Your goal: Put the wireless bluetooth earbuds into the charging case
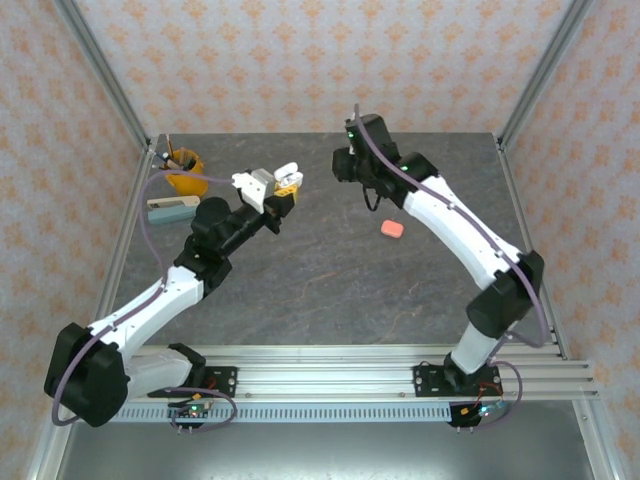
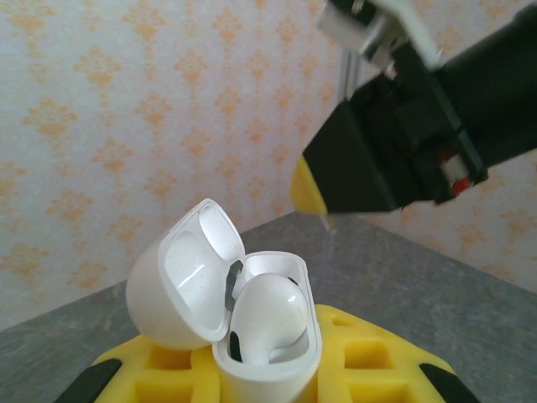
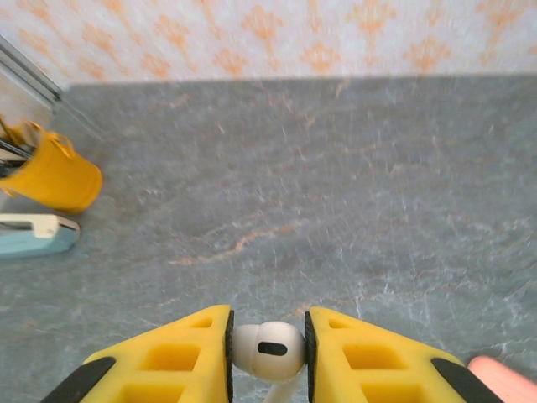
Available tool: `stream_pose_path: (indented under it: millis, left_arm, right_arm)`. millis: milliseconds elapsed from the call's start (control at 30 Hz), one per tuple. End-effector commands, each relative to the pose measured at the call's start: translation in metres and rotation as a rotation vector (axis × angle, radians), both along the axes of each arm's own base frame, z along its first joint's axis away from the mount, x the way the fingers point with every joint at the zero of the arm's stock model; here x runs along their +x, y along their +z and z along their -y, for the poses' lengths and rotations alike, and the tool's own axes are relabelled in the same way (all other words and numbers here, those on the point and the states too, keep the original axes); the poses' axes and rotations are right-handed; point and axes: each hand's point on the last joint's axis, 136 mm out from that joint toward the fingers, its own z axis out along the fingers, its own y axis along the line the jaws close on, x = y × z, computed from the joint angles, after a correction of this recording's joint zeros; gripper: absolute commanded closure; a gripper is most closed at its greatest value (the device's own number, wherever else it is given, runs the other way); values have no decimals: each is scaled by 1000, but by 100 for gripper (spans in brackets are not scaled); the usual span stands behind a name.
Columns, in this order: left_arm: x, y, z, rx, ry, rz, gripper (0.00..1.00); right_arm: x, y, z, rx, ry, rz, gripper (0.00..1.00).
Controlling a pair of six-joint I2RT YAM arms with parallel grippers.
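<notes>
My left gripper (image 1: 279, 197) is shut on a white charging case (image 1: 287, 175), held up above the table with its lid (image 2: 186, 281) swung open. One white earbud (image 2: 268, 311) sits in the case (image 2: 289, 361), between the yellow fingers (image 2: 369, 348). A short way to the right of the case, my right gripper (image 1: 345, 166) is shut on a second white earbud (image 3: 268, 348), pinched by the head between the yellow fingers (image 3: 180, 357), stem pointing down. In the left wrist view the right gripper (image 2: 312, 191) hangs just above and beyond the open case.
A salmon-orange case (image 1: 392, 229) lies on the grey table right of centre. A yellow cup (image 1: 185, 171) and a pale blue and white object (image 1: 172, 208) sit at the far left. Metal frame posts and patterned walls close in the table.
</notes>
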Motion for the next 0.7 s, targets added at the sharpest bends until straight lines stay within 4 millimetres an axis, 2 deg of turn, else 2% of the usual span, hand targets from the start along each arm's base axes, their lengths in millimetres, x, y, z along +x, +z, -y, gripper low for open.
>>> stream_pose_path:
  millis: [0, 100, 267, 433, 667]
  left_arm:
    - [-10, 30, 21, -28, -121, 68, 100]
    - [-9, 34, 37, -9, -167, 77, 100]
    - [-5, 42, 65, 5, -240, 89, 100]
    - [1, 56, 87, -5, -278, 112, 100]
    - [8, 71, 105, -34, -322, 129, 100]
  right_arm:
    - [-10, 49, 11, 44, 18, 149, 73]
    - [-24, 78, 17, 84, 47, 240, 73]
    - [-48, 111, 23, 124, 122, 380, 73]
    - [-63, 123, 28, 109, 164, 449, 73]
    - [-68, 123, 32, 82, 177, 470, 73]
